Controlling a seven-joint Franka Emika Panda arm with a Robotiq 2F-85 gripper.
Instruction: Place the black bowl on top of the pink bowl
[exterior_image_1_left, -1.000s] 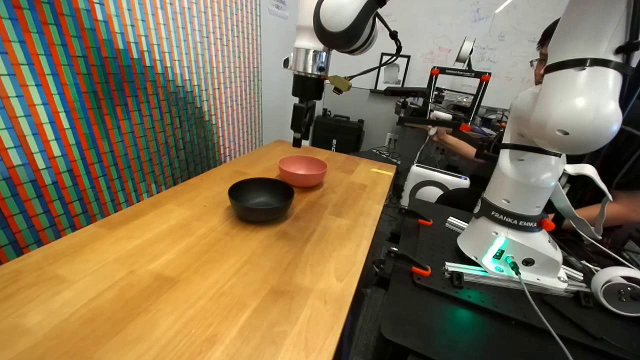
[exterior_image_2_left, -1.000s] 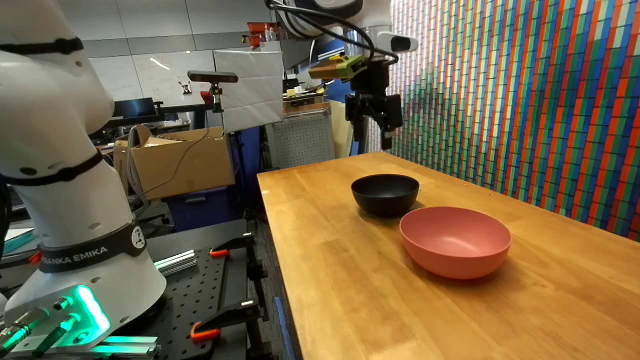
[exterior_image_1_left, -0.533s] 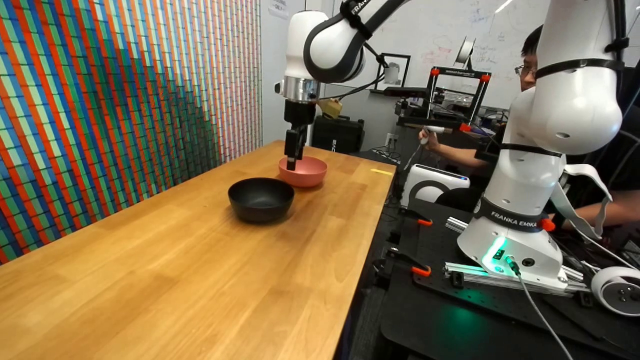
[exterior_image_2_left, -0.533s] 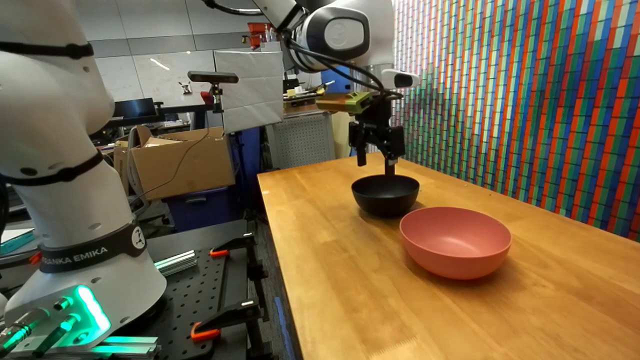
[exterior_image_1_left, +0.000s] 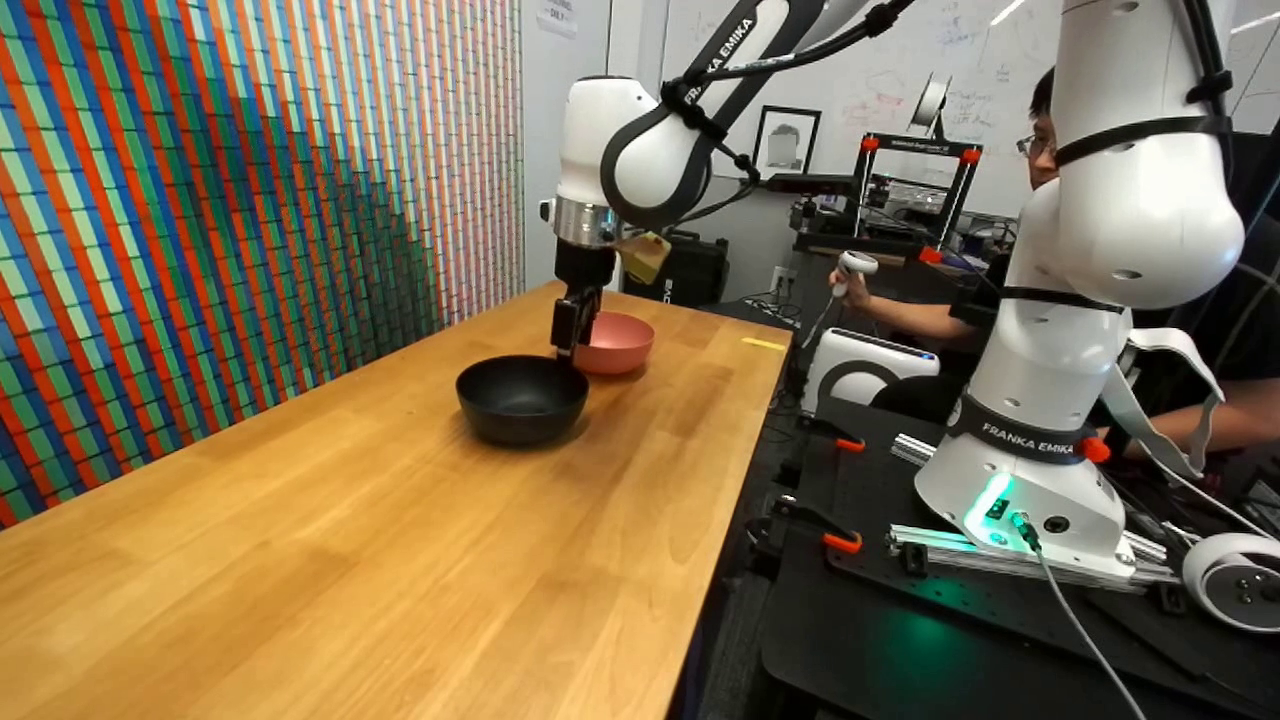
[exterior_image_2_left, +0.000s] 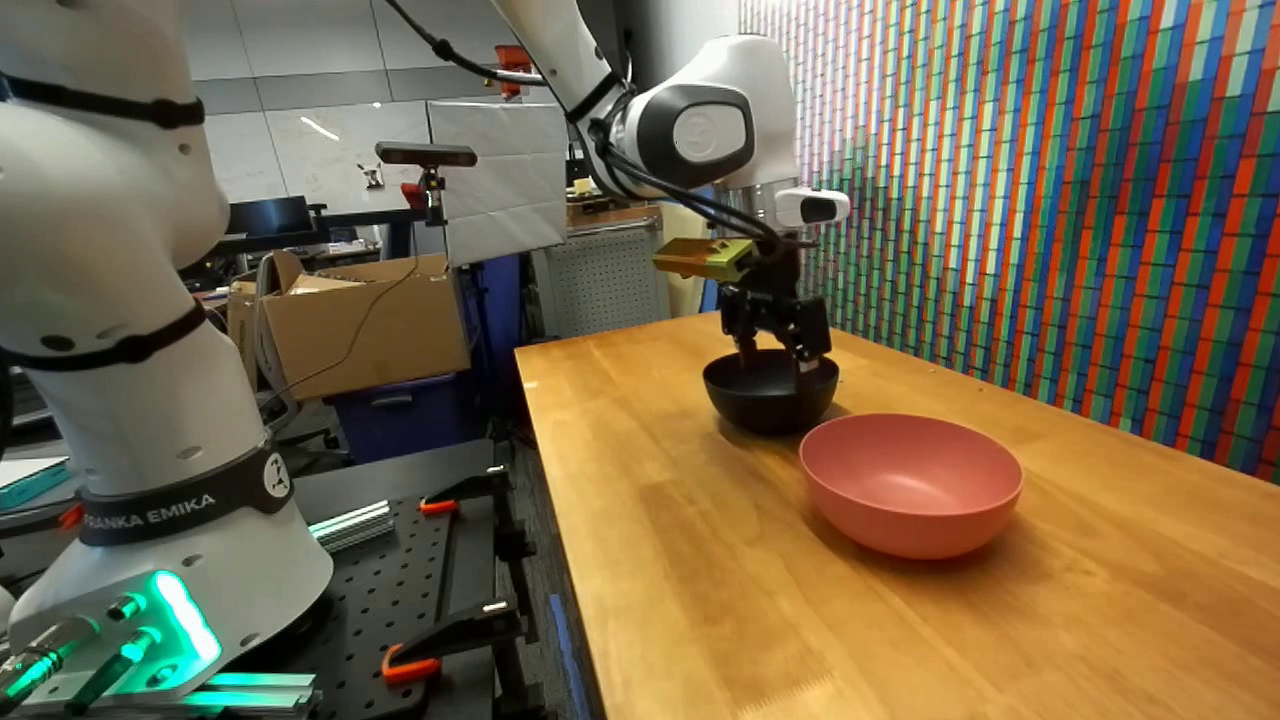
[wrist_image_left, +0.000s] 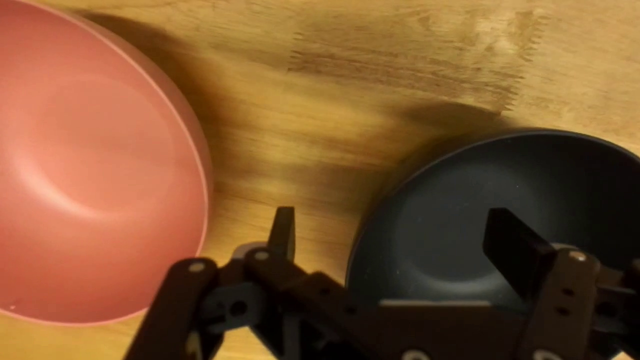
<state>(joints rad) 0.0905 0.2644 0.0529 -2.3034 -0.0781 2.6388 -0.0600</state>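
Note:
The black bowl stands upright on the table, close to the pink bowl. Both also show in an exterior view, the black bowl behind the pink bowl. My gripper is open and empty, pointing down at the black bowl's rim on the side facing the pink bowl. In the wrist view my gripper has one finger over the gap between the bowls and the other over the inside of the black bowl. The pink bowl is cut off at left. Whether a fingertip touches the rim is unclear.
The wooden table runs along a wall of coloured strips. The robot base stands beside the table, with orange-tipped clamps near it. A yellow tape strip lies by the table edge.
My gripper has moved down from well above the bowls to the black bowl's rim, and stays open. Both bowls have stayed in place.

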